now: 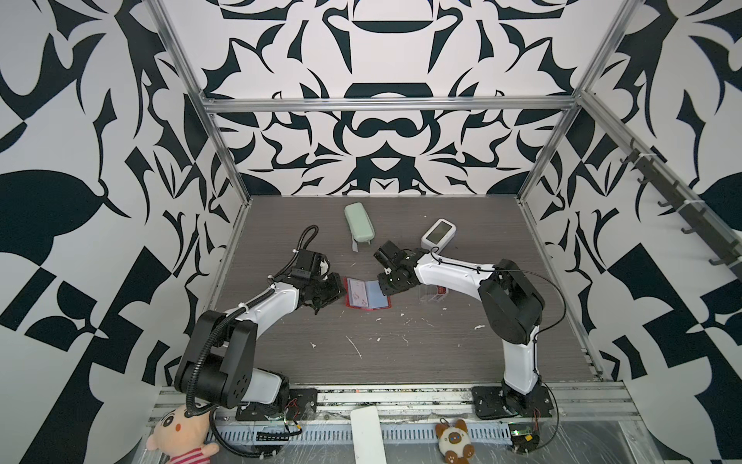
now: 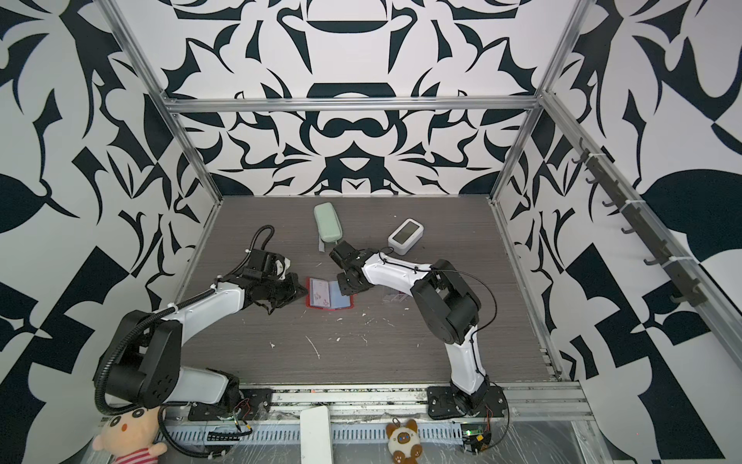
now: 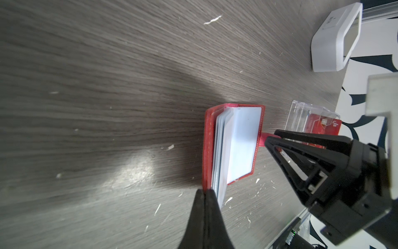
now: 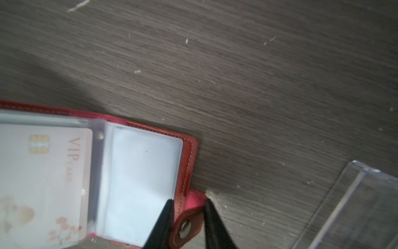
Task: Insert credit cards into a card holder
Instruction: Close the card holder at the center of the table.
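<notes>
The red card holder (image 1: 348, 306) lies open on the table in both top views, its clear sleeve pages up. A whitish-pink VIP card (image 4: 43, 183) fills the left sleeve and a pale blue card (image 4: 142, 183) the right one. My left gripper (image 3: 205, 190) is shut on the edge of the holder's left cover (image 3: 207, 146). My right gripper (image 4: 189, 200) is closing on the holder's snap-button tab (image 4: 186, 228), which is folded up between its fingers. A red card (image 3: 318, 129) stands in the clear acrylic stand (image 3: 301, 114) just right of the holder.
A mint-green oblong case (image 1: 358, 227) lies at the back centre. A white device with a screen (image 1: 438, 234) sits at the back right, behind my right arm. The clear stand (image 1: 431, 295) is under my right forearm. White flecks dot the table.
</notes>
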Motion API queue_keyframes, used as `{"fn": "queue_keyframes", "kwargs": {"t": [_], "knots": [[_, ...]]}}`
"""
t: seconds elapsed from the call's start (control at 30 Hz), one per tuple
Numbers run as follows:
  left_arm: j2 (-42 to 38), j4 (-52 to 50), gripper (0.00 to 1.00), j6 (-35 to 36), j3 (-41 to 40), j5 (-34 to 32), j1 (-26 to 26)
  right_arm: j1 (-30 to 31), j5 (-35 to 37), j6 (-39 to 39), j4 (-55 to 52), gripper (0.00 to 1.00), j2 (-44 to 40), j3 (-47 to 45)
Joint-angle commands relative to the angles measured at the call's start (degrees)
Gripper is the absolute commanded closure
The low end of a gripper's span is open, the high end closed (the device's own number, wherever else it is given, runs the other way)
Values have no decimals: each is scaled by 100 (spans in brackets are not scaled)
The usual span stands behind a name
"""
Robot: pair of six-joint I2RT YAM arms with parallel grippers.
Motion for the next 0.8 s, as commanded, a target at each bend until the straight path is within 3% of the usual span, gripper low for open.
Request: {"fn": "queue_keyframes", "kwargs": {"t": [0.0,0.13,0.5,0.7,0.77], "knots": [[-139,-414,100,149,276,-289,-66,32,91,-21,-61,90,-189,107],[-93,-726,100,247,487,-555,-151,32,-98,22,150,98,-328,-48],[240,-1544,100,440,1323,-1698,-868,-184,-917,427,1436,100,-721,-972],[627,-1539,100,450,1681,-1682,-1266,-245,-1033,557,1669,100,-765,-1155],[764,-1457,93,442,1746,-1570,-1365,-258,-1041,591,1722,100,-782,-1201]]}}
